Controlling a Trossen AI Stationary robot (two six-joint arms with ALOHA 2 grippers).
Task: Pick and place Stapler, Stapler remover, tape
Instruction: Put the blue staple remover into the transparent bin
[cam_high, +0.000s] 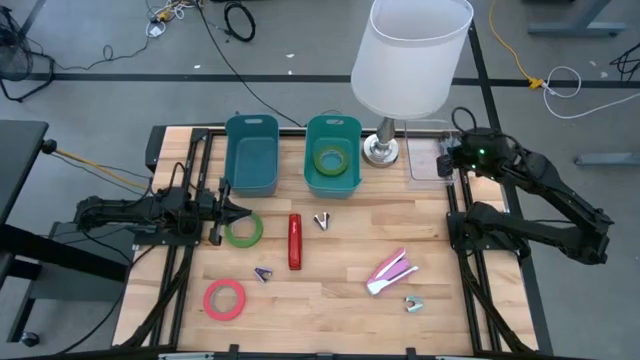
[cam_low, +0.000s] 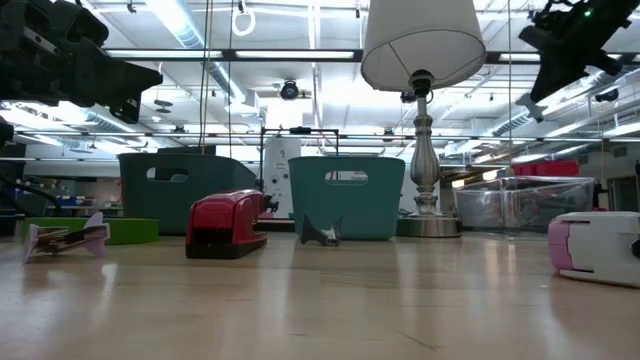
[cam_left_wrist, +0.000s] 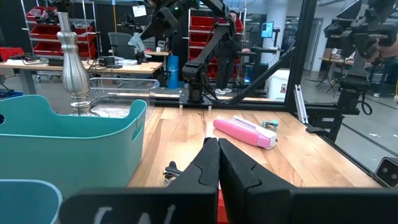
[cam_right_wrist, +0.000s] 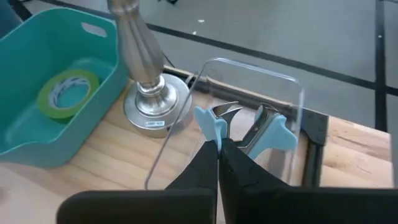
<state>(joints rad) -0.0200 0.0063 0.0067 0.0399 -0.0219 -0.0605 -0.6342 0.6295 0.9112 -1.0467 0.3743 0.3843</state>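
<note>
Left gripper (cam_high: 243, 209) is hovering at the 9 o'clock side of the table (cam_high: 330, 300), fingers pressed fully together, gripping nothing. Green tape (cam_high: 243, 230) is lying just below its tip.

Right gripper (cam_high: 447, 155) is hanging over the clear tray (cam_high: 425, 172) at the 1 o'clock corner, fingers pressed fully together, with a blue staple remover (cam_right_wrist: 249, 130) seen just past the tips; whether it is pinched or lying in the tray cannot be told.

Open room: the wide bare strip along the 6 o'clock edge and the middle of the table between the red stapler (cam_high: 294, 241) and the pink stapler (cam_high: 391, 271).

Red tape (cam_high: 225, 299) is sitting near 7 o'clock, a small staple remover (cam_high: 264, 273) between it and the red stapler. Another remover (cam_high: 321, 220) is lying just ahead of the teal bin (cam_high: 333, 180), and one more (cam_high: 413, 304) near 5 o'clock.

At 12 o'clock the blue bin (cam_high: 251, 155) and teal bin are standing side by side; the teal one is holding a yellow-green tape roll (cam_high: 331, 158).

The lamp (cam_high: 410, 55) is standing between the teal bin and the clear tray, its shade overhanging that corner.
</note>
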